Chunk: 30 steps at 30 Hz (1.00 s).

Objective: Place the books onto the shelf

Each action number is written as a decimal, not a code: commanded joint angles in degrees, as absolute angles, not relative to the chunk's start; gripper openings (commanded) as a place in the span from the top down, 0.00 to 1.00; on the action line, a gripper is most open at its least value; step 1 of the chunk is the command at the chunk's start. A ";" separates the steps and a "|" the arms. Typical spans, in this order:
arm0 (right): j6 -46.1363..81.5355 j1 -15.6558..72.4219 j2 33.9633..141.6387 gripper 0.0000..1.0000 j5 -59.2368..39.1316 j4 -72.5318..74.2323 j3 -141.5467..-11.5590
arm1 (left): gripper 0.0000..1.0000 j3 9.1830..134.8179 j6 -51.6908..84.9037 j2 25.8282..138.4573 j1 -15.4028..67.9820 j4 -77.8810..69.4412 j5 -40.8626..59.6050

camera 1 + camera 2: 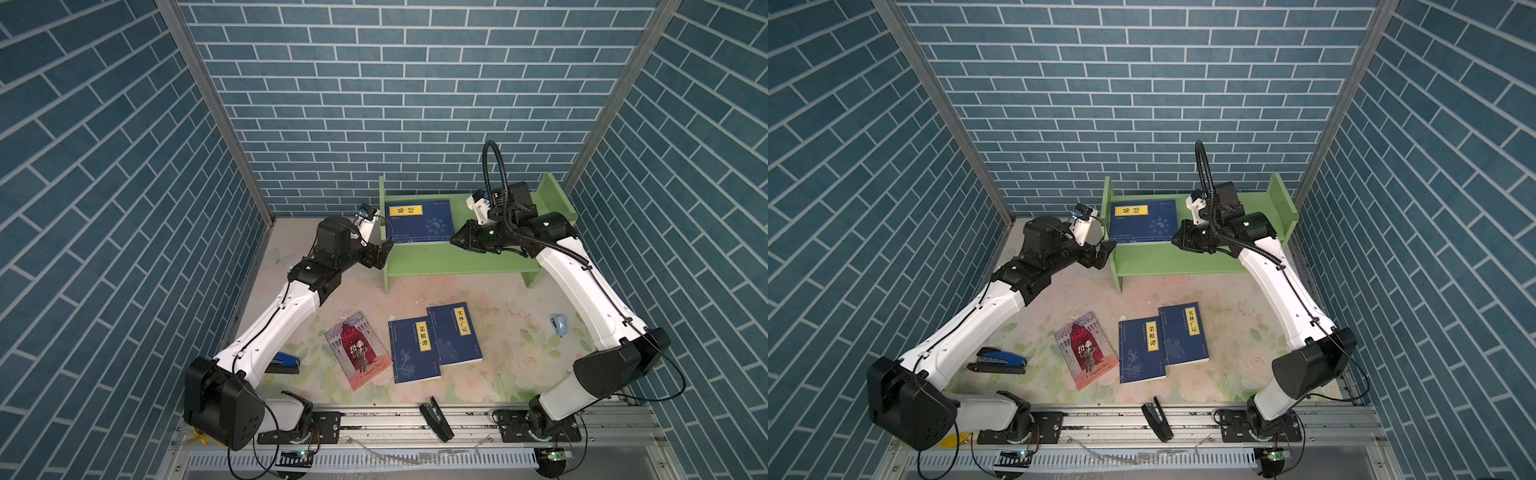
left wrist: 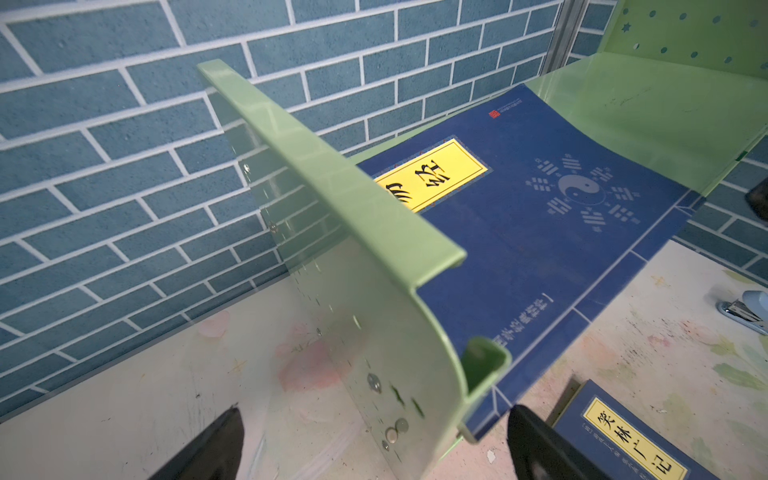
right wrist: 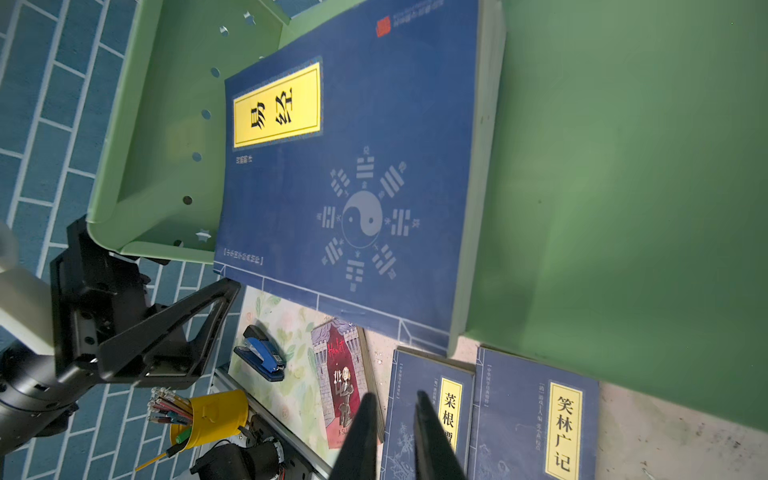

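Shelf [image 1: 449, 259] [image 1: 1183, 259]: light green painted board with a smooth satin face. It has two tiers and upright end panels with rounded corners, drilled with small round holes. It stands at the far edge of the surface [image 1: 498, 299], by the back wall [image 1: 374, 104].

Shelved book [image 1: 419, 222] [image 3: 374, 166] — dark blue paperback with a yellow title label, a grey yin-yang emblem and a thick pale page edge. It lies flat on the upper tier at the left end, overhanging the front lip.

Three books are not shelved. Two dark blue paperbacks [image 1: 413, 351] [image 1: 455, 334] lie side by side with edges touching. The red-and-grey book [image 1: 358, 351] lies just left of them, tilted.

Left jaws: spread wide, one on each side of the shelf's left end panel, clasping nothing.
Right jaws: drawn almost together with a slim gap, empty, just right of the shelved book.

The surface is a pale floral print, scuffed and speckled. A blue stapler [image 1: 998, 360] lies near the left arm, and a small pale-blue stapler [image 1: 559, 324] lies on the right.

The walls are blue brick-pattern panels in aluminium corner posts.
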State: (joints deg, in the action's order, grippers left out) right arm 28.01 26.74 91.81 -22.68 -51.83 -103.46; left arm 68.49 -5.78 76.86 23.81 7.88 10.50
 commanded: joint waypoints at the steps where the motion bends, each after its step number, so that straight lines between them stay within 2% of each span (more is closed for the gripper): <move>1: 26.28 27.15 93.72 0.84 -24.21 -52.55 -105.42 | 0.00 70.31 -5.36 77.13 23.73 7.11 10.32; 4: 26.10 27.20 94.72 0.88 -24.35 -52.83 -106.23 | 0.00 70.40 -5.36 77.14 23.80 7.11 10.26; 17: 25.14 27.25 97.31 0.88 -24.01 -54.58 -109.34 | 0.00 70.04 -5.80 77.21 23.74 6.64 9.54; 23: 25.30 27.25 95.26 0.81 -24.26 -54.11 -108.01 | 0.00 70.22 -6.08 77.15 23.50 6.49 6.39; 30: 26.10 27.25 90.09 0.68 -23.64 -51.89 -104.16 | 0.00 70.08 -5.07 76.10 23.13 7.89 6.70</move>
